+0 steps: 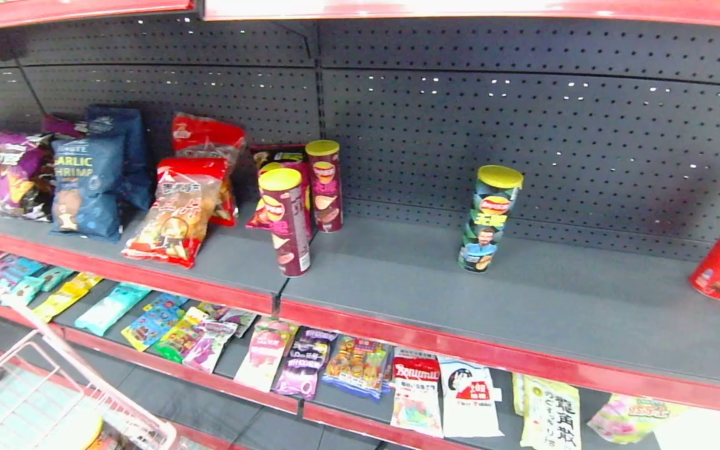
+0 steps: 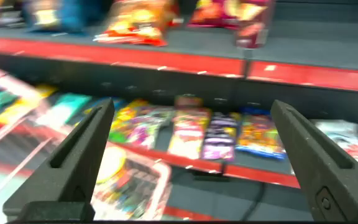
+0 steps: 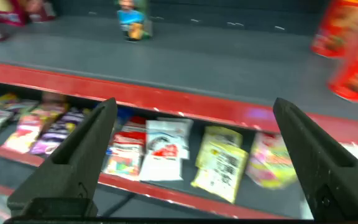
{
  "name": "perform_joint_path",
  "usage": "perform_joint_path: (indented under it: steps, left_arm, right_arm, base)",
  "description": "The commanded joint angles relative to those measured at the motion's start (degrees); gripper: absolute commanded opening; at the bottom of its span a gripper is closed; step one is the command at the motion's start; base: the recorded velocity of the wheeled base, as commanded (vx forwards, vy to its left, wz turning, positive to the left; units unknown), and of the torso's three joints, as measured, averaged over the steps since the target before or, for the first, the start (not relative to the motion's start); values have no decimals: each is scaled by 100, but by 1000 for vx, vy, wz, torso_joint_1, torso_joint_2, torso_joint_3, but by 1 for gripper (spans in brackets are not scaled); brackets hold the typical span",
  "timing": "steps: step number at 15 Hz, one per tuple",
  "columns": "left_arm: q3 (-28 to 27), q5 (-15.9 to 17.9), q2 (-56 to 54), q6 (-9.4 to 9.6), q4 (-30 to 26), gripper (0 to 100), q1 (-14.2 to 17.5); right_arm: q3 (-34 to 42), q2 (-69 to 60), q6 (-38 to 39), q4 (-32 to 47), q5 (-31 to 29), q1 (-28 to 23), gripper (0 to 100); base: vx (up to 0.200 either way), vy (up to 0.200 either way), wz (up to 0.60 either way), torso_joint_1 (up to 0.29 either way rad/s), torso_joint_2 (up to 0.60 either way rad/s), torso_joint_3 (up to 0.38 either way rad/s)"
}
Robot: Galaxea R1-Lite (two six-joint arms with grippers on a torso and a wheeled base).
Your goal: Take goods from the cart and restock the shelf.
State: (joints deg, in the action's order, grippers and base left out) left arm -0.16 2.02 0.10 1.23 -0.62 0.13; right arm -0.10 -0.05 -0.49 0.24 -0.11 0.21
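Cart point(image 1: 22, 400) low on the left, before shelf point(image 1: 522, 300); cans point(image 1: 288, 222) upright on top board. Left gripper point(image 2: 191, 109), right gripper point(image 3: 194, 107): jaws wide, holding nothing, facing shelf.

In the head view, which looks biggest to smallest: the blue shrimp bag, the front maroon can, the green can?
Largest: blue shrimp bag
Then: front maroon can and green can, about alike; the maroon stands nearer, so unranked.
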Motion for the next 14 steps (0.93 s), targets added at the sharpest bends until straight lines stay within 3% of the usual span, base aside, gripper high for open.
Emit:
perform_joint_path:
  steps: [1, 8, 14]
  left_arm:
    - [-2, 0, 8, 0, 1, 100, 4]
    - [-2, 0, 8, 0, 1, 100, 4]
    - [-2, 0, 8, 0, 1, 100, 4]
  right_arm:
    - [1, 5, -4, 2, 2, 6, 100]
    - [1, 5, -4, 2, 20, 6, 100]
    - [1, 5, -4, 2, 20, -3, 100]
  base:
    - [0, 0, 600, -12, 7, 7]
    - [0, 0, 600, 1, 3, 2]
    - [0, 0, 0, 0, 0, 0]
